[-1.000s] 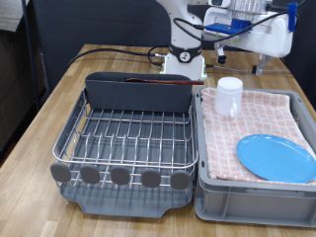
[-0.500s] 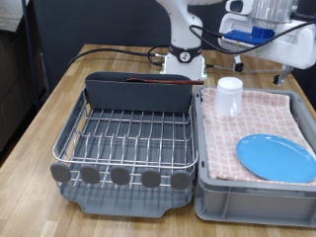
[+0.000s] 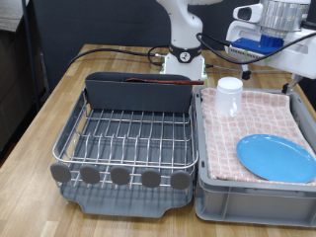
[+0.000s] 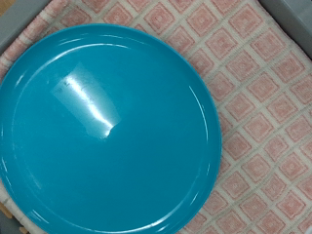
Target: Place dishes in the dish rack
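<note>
Seen from the exterior view: arm's hand raised high at the top right, the gripper (image 3: 296,74) hanging above the far right of the grey cloth-lined bin (image 3: 202,188). Fingers spread wide open; nothing visible between them. Compared with a second ago, shifted further to the exterior view's right and slightly downward, the white-and-blue hand body (image 3: 272,30) now partly out of frame.

Inside the bin, on the pink checkered cloth (image 3: 267,114): light-blue plate (image 3: 276,157) lying flat near the bin's front right corner, small white cup (image 3: 229,96) standing upside down near the far left corner, well apart from the plate. Neither moved since the earlier frames.

To the exterior view's left of the bin, just beside it: dish rack (image 3: 128,138), silver wire grid on a dark grey tray, tall dark grey trough (image 3: 138,94) along the far edge. Reddish-brown wooden spoon (image 3: 163,83) resting across the top of the trough, same as before. No plate or cup on the wire grid.

From the wrist view: looking straight down on the plate (image 4: 107,132), filling most of the picture, checkered cloth (image 4: 263,88) around it. No fingers showing there.
</note>
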`<state>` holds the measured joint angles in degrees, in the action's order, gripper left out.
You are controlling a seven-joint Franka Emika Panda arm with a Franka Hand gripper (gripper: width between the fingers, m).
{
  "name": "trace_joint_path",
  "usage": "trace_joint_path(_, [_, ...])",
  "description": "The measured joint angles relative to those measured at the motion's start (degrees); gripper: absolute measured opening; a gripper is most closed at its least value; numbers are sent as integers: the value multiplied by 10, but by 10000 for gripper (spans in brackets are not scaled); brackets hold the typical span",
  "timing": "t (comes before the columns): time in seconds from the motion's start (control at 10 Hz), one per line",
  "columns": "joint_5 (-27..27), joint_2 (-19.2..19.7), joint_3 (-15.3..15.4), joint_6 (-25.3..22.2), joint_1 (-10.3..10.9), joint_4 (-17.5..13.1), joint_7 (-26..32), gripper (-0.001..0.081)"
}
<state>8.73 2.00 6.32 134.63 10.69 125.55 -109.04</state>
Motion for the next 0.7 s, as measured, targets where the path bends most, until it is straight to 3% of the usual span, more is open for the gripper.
trace_joint_path(0.2, [0,10,1,55,0,4,4,802])
trace_joint_path(0.4, [0,22,-3,170,-1,41,11,802])
trace_joint_path(0.7, [-5,47,-9,268,-6,85,13,802])
